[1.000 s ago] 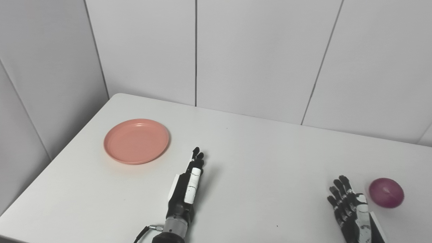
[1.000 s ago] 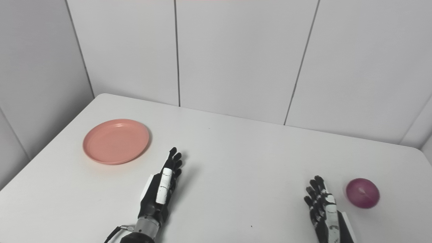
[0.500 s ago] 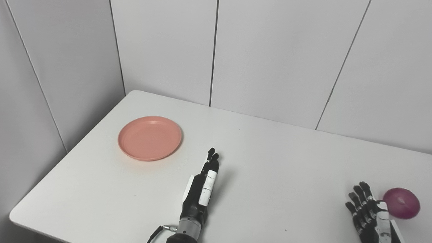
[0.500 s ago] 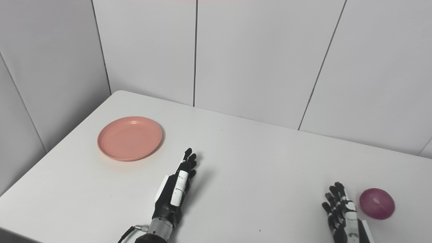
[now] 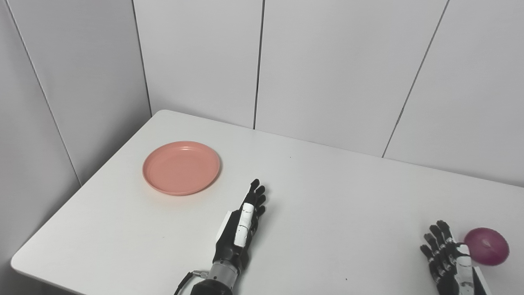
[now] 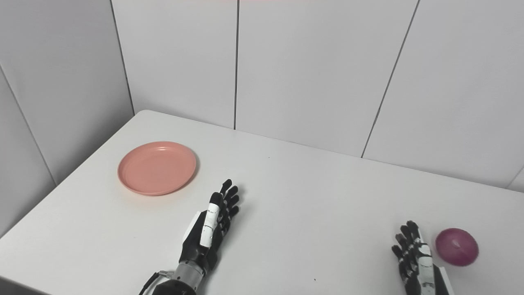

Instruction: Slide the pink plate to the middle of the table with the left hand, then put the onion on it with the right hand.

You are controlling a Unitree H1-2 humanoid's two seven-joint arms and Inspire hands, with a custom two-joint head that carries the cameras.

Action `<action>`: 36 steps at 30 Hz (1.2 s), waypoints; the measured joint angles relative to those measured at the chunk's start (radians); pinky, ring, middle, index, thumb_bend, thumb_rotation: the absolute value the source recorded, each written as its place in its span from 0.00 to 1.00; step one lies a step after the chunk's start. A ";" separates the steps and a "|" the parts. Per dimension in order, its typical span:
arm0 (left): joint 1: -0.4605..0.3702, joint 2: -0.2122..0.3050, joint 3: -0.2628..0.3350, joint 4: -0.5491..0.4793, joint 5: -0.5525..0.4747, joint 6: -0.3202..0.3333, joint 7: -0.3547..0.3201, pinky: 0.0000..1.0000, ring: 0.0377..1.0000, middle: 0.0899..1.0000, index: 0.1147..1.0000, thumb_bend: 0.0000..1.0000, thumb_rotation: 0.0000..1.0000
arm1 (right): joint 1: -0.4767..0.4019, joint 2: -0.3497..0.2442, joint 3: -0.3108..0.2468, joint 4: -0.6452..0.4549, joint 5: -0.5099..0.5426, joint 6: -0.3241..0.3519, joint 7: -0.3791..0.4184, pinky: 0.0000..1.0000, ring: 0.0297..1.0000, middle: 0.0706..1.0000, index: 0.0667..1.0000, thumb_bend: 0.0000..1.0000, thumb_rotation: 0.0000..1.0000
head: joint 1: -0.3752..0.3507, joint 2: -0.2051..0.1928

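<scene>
A pink plate (image 5: 181,167) lies empty on the left part of the white table (image 5: 327,196). My left hand (image 5: 240,224) rests open, fingers stretched, near the table's front middle, to the right of the plate and apart from it. A purple onion (image 5: 487,246) sits at the front right. My right hand (image 5: 446,258) is open, fingers spread, just left of the onion and close beside it; I cannot tell whether it touches it. Both also show in the right eye view: plate (image 6: 156,167), onion (image 6: 457,246).
White wall panels stand behind the table and along its left side. The table's left edge is close to the plate.
The camera shifted between one second ago and half a second ago. Since then my left hand has barely moved and its fingers have stayed open. Plate and onion stay put.
</scene>
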 measured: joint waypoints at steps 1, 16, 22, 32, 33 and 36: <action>-0.003 0.006 0.008 -0.004 -0.008 0.010 -0.004 1.00 0.99 0.99 1.00 0.94 1.00 | 0.000 0.001 0.000 0.000 -0.001 0.000 0.000 1.00 1.00 1.00 1.00 0.86 1.00 | 0.000 0.000; -0.263 0.161 0.117 -0.093 -0.073 0.108 -0.049 0.96 0.87 0.86 0.89 0.98 1.00 | 0.000 0.006 -0.001 -0.001 -0.008 -0.004 0.000 1.00 1.00 1.00 1.00 0.86 1.00 | 0.005 -0.009; -0.339 0.224 0.139 -0.073 -0.114 0.131 -0.087 0.90 0.87 0.85 0.83 0.99 1.00 | 0.000 0.007 -0.001 -0.001 -0.009 -0.004 0.000 1.00 1.00 1.00 1.00 0.86 1.00 | 0.006 -0.017; -0.462 0.365 0.224 0.025 -0.132 0.109 -0.120 0.85 0.85 0.84 0.85 0.97 1.00 | 0.000 0.007 -0.002 -0.001 -0.008 -0.004 0.000 1.00 1.00 1.00 1.00 0.86 1.00 | 0.012 -0.017; -0.479 0.383 0.228 0.044 -0.131 0.099 -0.122 0.85 0.86 0.84 0.86 0.97 1.00 | 0.000 0.007 -0.002 -0.001 -0.008 -0.004 0.000 1.00 1.00 1.00 1.00 0.86 1.00 | 0.014 -0.018; -0.522 0.428 0.254 0.107 -0.131 0.079 -0.130 0.86 0.85 0.83 0.86 0.99 1.00 | 0.000 0.007 -0.001 -0.001 -0.008 -0.004 0.000 1.00 1.00 1.00 1.00 0.86 1.00 | 0.017 -0.018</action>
